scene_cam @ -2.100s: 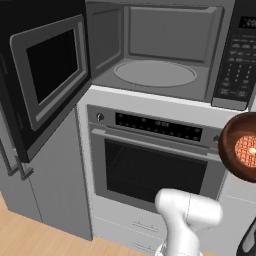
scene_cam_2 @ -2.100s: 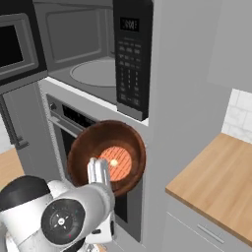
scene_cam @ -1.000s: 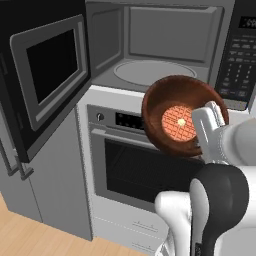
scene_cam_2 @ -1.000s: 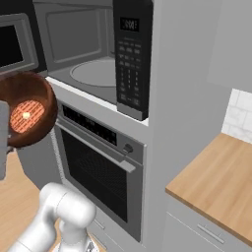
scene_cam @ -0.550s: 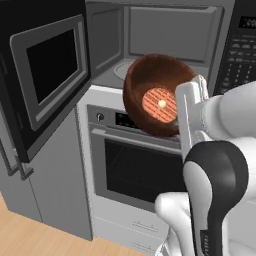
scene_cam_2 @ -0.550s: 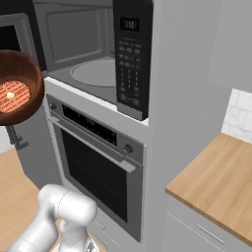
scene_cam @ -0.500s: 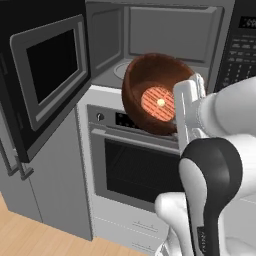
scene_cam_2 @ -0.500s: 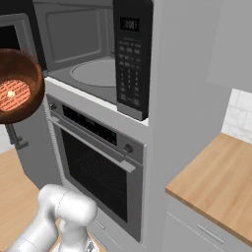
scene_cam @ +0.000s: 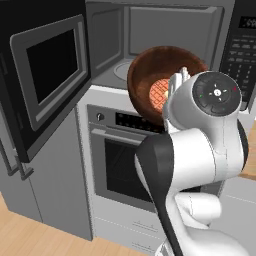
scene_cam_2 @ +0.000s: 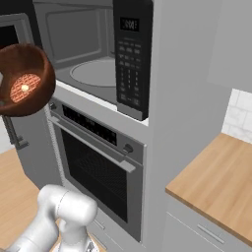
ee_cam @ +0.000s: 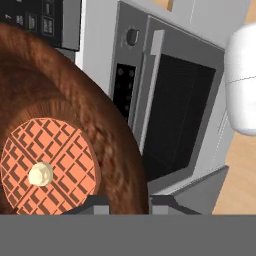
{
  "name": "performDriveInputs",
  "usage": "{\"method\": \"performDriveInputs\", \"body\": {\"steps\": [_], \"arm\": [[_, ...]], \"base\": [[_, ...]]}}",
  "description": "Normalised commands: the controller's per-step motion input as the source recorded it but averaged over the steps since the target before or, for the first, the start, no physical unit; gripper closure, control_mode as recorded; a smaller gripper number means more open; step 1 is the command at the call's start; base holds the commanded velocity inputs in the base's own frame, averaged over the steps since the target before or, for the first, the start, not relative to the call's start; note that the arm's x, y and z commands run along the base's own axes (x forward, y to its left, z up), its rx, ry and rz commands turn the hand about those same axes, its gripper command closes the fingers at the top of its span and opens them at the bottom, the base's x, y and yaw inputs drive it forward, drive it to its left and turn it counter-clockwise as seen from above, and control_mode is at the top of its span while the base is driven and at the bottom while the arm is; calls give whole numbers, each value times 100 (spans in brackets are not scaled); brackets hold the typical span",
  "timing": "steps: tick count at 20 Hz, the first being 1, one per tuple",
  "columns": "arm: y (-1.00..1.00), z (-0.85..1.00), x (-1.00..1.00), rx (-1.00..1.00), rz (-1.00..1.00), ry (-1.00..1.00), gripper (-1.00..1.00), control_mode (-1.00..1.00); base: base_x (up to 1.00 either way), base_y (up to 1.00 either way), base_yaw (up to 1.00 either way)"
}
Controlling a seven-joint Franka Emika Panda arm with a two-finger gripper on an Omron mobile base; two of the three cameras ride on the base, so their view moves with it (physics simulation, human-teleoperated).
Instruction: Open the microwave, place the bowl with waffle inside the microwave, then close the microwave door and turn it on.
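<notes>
Reddish-brown round wooden bowl (scene_cam: 160,82) held up in the air, tipped on edge, mouth facing back toward the arm. Sits in front of the large black built-in microwave (scene_cam: 165,37), just outside the open grey cavity, above the silver wall oven (scene_cam: 125,160). Round orange waffle (ee_cam: 47,165) with a pale pat at its centre lies in the bowl's bottom. Pincer (ee_cam: 125,202) narrowed on the bowl's rim, one dark fingertip (ee_cam: 92,204) either side of the wall. Wide black microwave door (scene_cam: 47,75) with dark window stands swung out to the left. Grey round turntable (scene_cam_2: 96,73) bare inside the cavity. Black keypad strip (scene_cam_2: 130,59) on the microwave's right side. Light wooden bench (scene_cam_2: 216,189) off to the right, well apart.
</notes>
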Motion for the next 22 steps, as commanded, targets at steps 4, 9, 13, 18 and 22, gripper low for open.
{"method": "performDriveInputs", "body": {"steps": [4,9,13,18,22], "arm": [[0,9,29,0,-15,-2,100,-100],[-3,4,33,0,-4,-1,100,-100],[-12,0,41,0,0,0,100,-100],[-16,0,38,0,-1,-1,100,-100],[-20,0,28,0,-1,-5,100,-100]], "base": [[0,0,0],[0,0,0],[0,0,0],[0,0,0],[0,0,0]]}}
